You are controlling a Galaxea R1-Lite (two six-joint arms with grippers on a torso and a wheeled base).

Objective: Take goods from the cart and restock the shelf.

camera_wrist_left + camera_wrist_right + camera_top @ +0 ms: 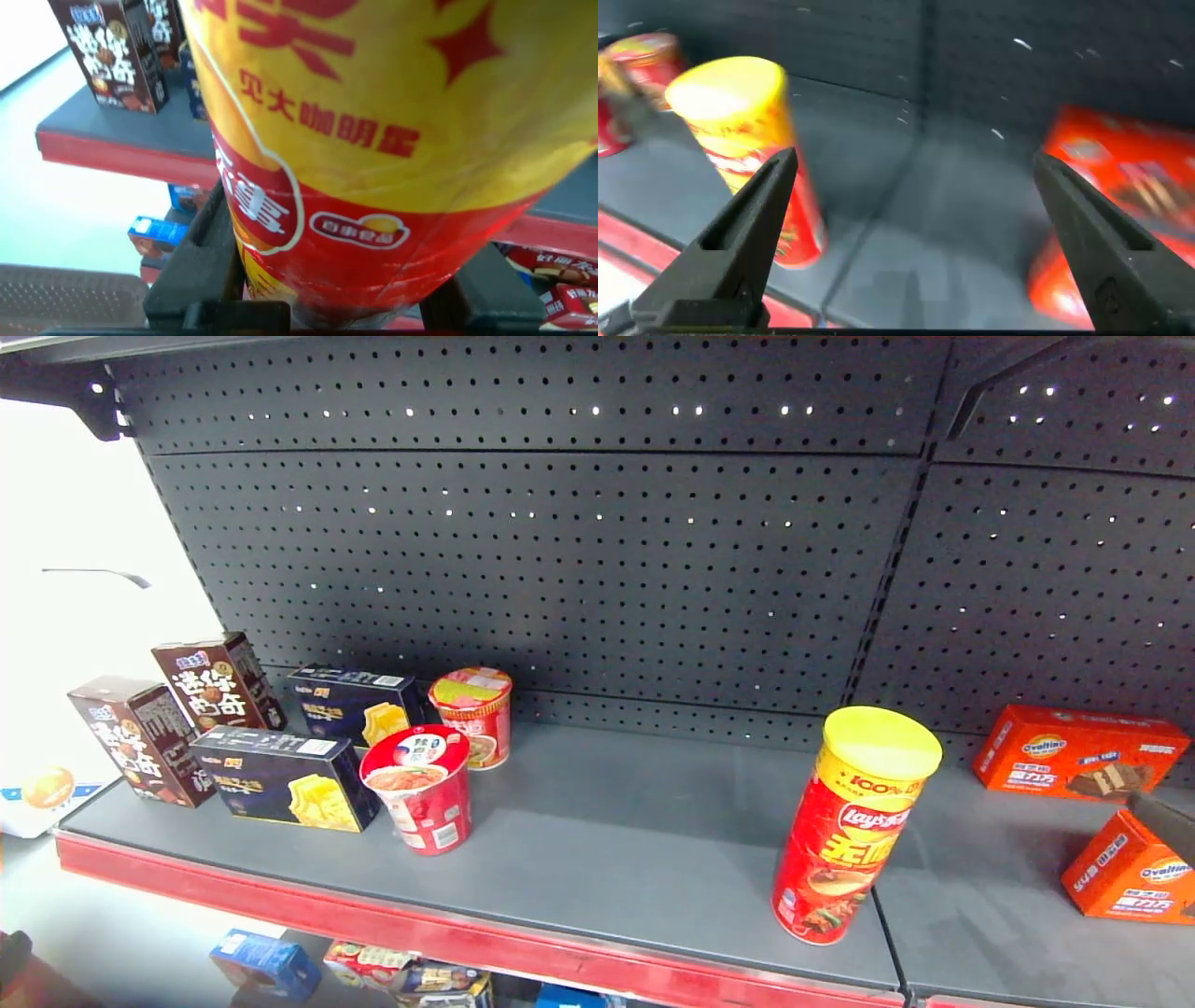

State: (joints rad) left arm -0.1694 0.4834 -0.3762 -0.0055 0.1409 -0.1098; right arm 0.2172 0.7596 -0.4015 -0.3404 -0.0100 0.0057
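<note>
**Left claw [336,289] pinches a snack package; right claw [915,168] spread**

We see the left claw clamped on a glossy yellow-and-red snack package [374,140], its dark fingers [201,261] pressed on either side. It is held out in front of the red front edge of the grey metal shelf [607,840]. The right claw hangs over the shelf's right part with its fingers wide apart. A tall red chip can with a yellow lid [854,826] stands upright near the shelf's front edge. Two orange cartons [1078,751] lie to its right. At the left end we find two red noodle cups [420,789], two dark blue boxes [285,779] and two brown boxes [140,737].
</note>
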